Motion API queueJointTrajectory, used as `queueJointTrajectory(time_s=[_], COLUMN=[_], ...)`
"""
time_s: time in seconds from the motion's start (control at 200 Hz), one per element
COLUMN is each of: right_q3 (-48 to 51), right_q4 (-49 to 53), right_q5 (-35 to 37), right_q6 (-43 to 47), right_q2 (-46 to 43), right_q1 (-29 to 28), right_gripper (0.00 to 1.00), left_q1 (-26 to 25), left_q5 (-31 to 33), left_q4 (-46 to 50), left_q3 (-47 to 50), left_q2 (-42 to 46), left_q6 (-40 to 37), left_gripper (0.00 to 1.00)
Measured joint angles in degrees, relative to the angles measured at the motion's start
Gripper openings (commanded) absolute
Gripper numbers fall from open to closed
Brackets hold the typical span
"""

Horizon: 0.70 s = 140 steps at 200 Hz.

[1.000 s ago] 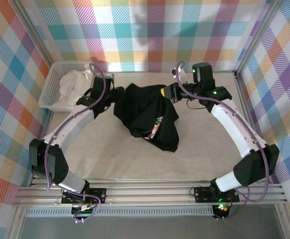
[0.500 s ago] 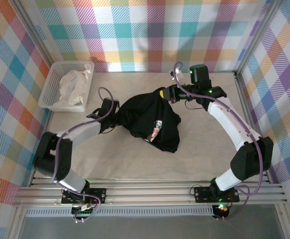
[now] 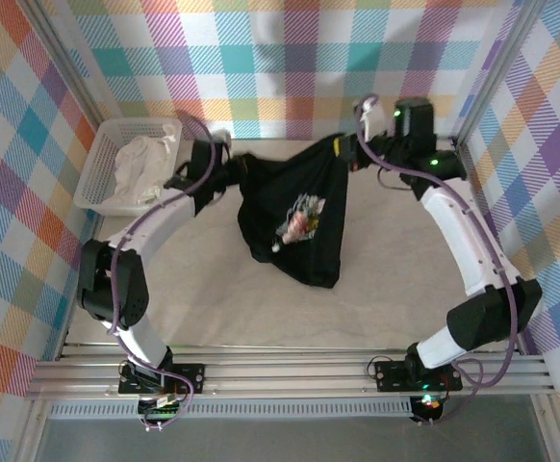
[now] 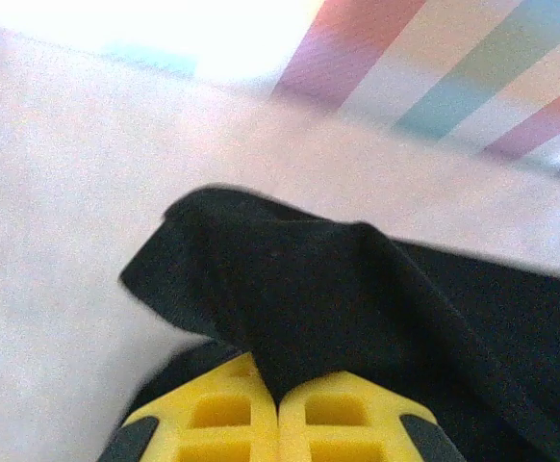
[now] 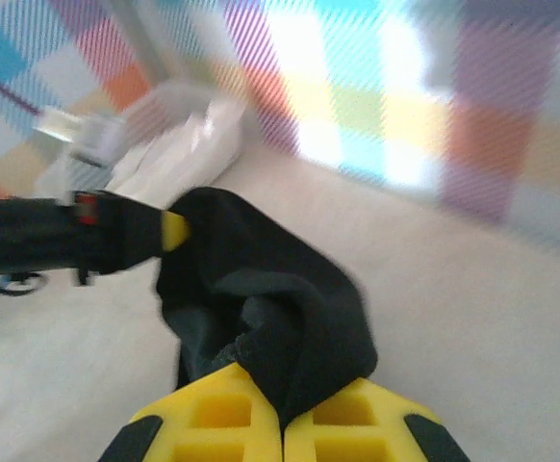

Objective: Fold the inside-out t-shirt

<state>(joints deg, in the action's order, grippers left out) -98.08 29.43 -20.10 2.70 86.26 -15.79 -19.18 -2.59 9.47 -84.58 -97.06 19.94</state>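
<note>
The black t-shirt [image 3: 294, 217] hangs between the 2 arms, near the back of the counter [image 3: 213, 308]. Its low end looks like it rests on the top. The top edge is pulled out wide, so I think this is the spread-it-out step, before any real fold.

The left claw [image 4: 278, 395] is closed tight. Its yellow tips meet w/ a bit of black cloth pinched in, at the shirt's left top corner. The right claw [image 5: 282, 414] is closed too, biting a bunch of the shirt at the other top corner.

Next move, I guess: both arms lower the shirt & lay it flat, no lumps. The basket [image 3: 97, 173] w/ the white cloth [image 3: 140, 168] sits off to the left, apart from the shirt.
</note>
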Motion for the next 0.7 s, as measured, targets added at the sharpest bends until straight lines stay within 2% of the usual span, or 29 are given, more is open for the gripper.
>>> queueJointTrajectory(time_s=[0.14,0.265,0.415,0.495,0.585,0.7], right_q3=[-6.71,-2.54,17.03,29.31,43.17,58.95], right_q4=[-3.23,-7.80,-13.22,-15.34,-17.35,-17.73], right_q5=[2.58,1.22,0.07,-0.17,0.15,2.64], right_q6=[4.39,7.39,7.89,3.98,-2.01,-9.88], right_q2=[-4.28,-12.57,-24.87,-29.18,-31.15,-30.51], right_q1=[0.83,0.76,0.76,0.70,-0.22,-3.37], right_gripper=[0.00,0.00,0.01,0.08,0.12,0.21], left_q1=[0.00,0.00,0.13,0.15,0.22,0.22], left_q5=[-1.46,-2.91,-3.58,-3.87,-5.01,-8.39], left_q4=[-0.76,-2.93,-7.41,-8.81,-9.49,-8.41], left_q3=[-14.03,-14.16,0.22,10.47,20.59,30.86], left_q2=[4.61,13.79,26.97,31.61,33.55,31.04], left_q6=[-2.93,-4.83,-5.97,-6.10,-5.84,-4.81], left_gripper=[0.00,0.00,0.00,0.00,0.00,0.00])
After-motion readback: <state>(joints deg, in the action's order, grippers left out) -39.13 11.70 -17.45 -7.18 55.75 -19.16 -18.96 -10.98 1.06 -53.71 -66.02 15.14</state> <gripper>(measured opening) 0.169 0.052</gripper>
